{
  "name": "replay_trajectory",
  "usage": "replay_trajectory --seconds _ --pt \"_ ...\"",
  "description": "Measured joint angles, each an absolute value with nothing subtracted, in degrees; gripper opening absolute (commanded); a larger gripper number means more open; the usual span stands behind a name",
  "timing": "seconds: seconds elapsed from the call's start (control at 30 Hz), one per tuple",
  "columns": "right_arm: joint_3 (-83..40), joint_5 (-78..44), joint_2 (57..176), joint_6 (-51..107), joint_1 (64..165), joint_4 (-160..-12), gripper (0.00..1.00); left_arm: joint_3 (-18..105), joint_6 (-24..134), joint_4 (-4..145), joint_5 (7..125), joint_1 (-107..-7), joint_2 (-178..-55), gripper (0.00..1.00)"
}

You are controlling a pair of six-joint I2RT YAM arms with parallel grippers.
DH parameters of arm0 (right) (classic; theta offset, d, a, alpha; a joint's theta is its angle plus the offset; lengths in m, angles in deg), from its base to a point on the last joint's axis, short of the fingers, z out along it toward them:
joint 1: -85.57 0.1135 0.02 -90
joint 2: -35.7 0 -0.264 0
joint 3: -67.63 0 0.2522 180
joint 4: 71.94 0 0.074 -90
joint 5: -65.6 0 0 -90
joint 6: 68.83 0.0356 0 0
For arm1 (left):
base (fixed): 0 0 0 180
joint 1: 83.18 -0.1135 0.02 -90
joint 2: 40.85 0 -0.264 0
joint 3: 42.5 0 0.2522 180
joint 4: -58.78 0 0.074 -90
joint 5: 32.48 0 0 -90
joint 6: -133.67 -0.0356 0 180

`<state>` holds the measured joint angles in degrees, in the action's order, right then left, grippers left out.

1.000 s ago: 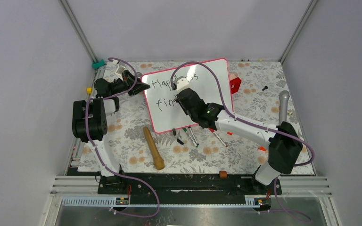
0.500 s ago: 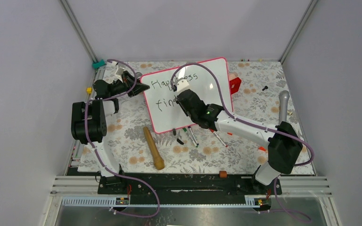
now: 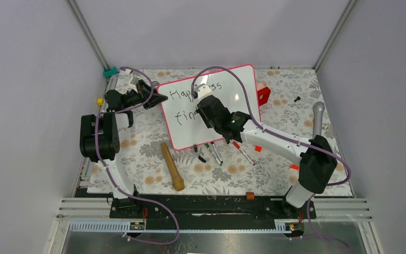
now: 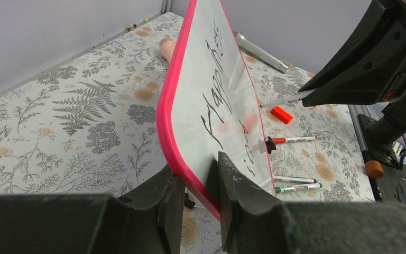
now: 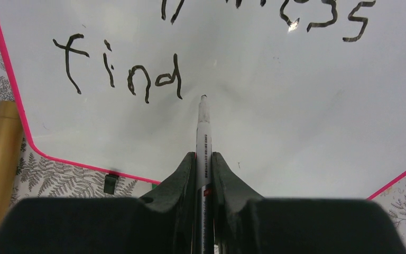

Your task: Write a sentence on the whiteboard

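Pink-framed white whiteboard, black sentence, grey fern-patterned tablecloth.

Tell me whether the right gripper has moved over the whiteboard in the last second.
Yes, slightly. In the top view the right gripper has crept toward the far edge of the whiteboard, which has stayed put.
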<state>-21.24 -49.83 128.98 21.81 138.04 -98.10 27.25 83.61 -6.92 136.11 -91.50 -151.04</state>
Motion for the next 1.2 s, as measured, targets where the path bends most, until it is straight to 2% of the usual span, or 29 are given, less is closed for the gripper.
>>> replay_trajectory --seconds 0.17,1.2 --pt "-26.49 -48.85 132.65 22.84 137.69 -100.64 0.00 26.99 83.53 -6.96 135.95 -91.50 -150.78 0.00" --pt "-29.96 -51.21 136.41 22.95 137.62 -103.76 0.00 26.97 83.20 -6.92 135.93 -91.50 -150.78 0.00"
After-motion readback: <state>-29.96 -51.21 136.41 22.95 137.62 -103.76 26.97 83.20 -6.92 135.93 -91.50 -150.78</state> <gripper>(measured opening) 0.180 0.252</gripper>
